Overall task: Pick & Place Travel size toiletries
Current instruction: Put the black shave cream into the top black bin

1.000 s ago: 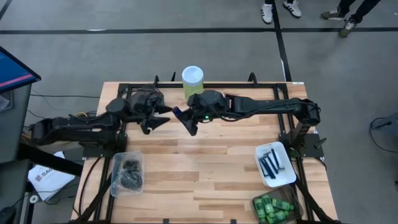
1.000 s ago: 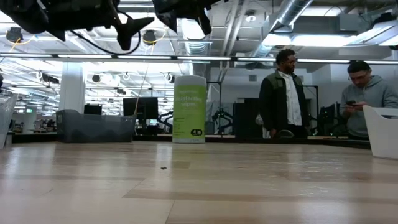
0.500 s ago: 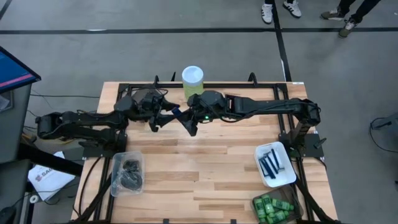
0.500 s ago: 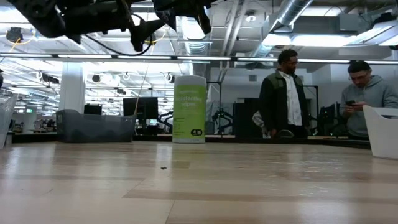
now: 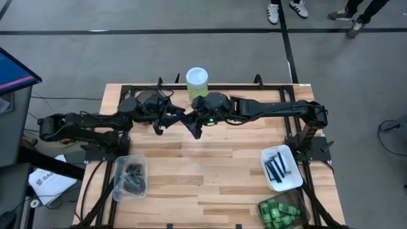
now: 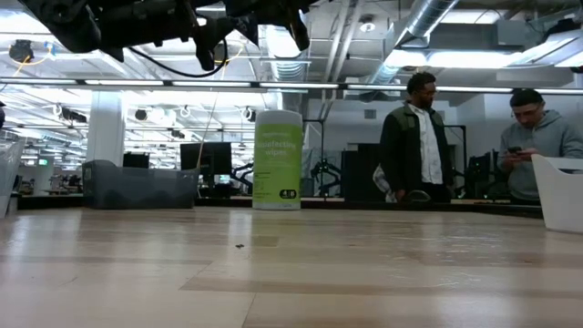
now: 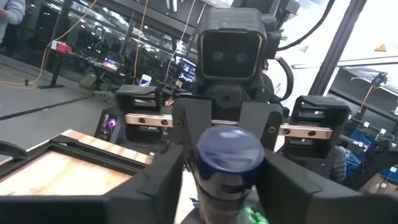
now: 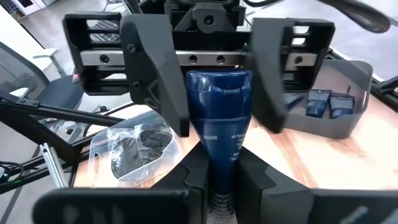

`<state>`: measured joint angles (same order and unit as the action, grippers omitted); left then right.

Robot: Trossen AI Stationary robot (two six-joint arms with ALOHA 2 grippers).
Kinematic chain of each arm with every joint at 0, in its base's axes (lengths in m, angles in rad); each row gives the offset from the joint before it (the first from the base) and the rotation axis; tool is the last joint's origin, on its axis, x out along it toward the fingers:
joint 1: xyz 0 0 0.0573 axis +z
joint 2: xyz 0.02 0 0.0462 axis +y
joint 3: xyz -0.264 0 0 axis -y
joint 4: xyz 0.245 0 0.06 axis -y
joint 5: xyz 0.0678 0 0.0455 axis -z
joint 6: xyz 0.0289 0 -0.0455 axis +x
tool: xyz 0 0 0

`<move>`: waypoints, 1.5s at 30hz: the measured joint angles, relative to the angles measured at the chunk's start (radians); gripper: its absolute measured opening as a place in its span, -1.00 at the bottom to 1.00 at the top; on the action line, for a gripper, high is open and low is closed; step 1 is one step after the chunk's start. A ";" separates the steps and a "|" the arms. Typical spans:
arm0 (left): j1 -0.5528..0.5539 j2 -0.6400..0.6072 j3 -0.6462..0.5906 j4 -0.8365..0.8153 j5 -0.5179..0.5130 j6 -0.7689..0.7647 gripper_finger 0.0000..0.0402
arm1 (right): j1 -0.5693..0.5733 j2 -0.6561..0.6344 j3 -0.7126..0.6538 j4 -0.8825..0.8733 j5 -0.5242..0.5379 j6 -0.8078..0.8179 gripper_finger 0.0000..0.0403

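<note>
A short dark navy tube (image 5: 181, 114) hangs in the air between my two grippers, above the far middle of the table. My right gripper (image 5: 190, 121) comes in from the table's right and is shut on the tube. My left gripper (image 5: 169, 117) comes in from the left, and its fingers close on the tube's cap end (image 7: 229, 155). The right wrist view shows the tube (image 8: 219, 134) pointing away from my right fingers into the left gripper. My left gripper has the tube's round cap (image 8: 219, 87) between its two fingers (image 8: 163, 81), one on each side. It comes nearly level from the table's left, in line with the tube. The tube is clear of the table. My right gripper pinches the tube's narrow lower end (image 8: 221, 177) between its two fingers (image 8: 198, 174). The fingers slant slightly down from the table's right and lie along the tube. The cap end points away from them, and the tube is lifted clear of the table.
A tall green canister with a white lid (image 5: 197, 79) stands at the far edge, just behind the grippers. A clear tray of black discs (image 5: 130, 177) sits near left. At near right are a white tray of navy razors (image 5: 280, 166) and a bin of green bottles (image 5: 280, 213). People (image 6: 414, 137) stand beyond the table.
My left gripper has moved toward the table's right, up to the tube held by my right gripper. Its fingers have then closed in on the cap. My right gripper and the tube have kept still.
</note>
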<state>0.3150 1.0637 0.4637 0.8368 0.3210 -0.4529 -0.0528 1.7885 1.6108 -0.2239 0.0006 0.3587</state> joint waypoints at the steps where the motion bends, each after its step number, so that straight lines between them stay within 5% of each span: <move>1: 0.000 0.000 0.000 0.000 0.000 0.000 -0.16 | 0.000 0.000 0.000 0.000 0.000 0.000 -0.81; 5: 0.000 0.000 0.000 0.000 0.000 0.005 -0.43 | -0.001 0.000 0.000 0.000 0.004 -0.023 -0.79; 8: 0.000 0.000 0.000 -0.002 0.000 0.007 -0.43 | 0.001 0.000 0.000 -0.001 -0.001 -0.059 -0.68; 16: 0.000 -0.001 0.000 -0.008 -0.025 0.027 -0.43 | 0.006 0.000 0.000 -0.011 -0.002 -0.097 0.03; 20: 0.020 -0.017 0.001 -0.087 -0.070 0.052 -0.43 | 0.005 -0.035 -0.001 -0.121 0.003 -0.097 0.22; 28: 0.084 -0.100 0.002 -0.435 -0.239 0.189 -0.43 | 0.008 -0.137 0.000 -0.399 0.034 -0.097 0.14; 35: 0.150 -0.195 0.002 -0.813 -0.632 0.210 -0.43 | 0.035 -0.195 0.000 -0.521 0.052 -0.097 0.01; 45: 0.232 -0.193 0.053 -1.078 -0.796 0.347 -0.43 | 0.053 -0.206 0.000 -0.532 0.053 -0.096 -0.06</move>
<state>0.5468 0.8704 0.5168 -0.2412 -0.4752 -0.1063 0.0002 1.5829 1.6108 -0.7562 0.0532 0.2622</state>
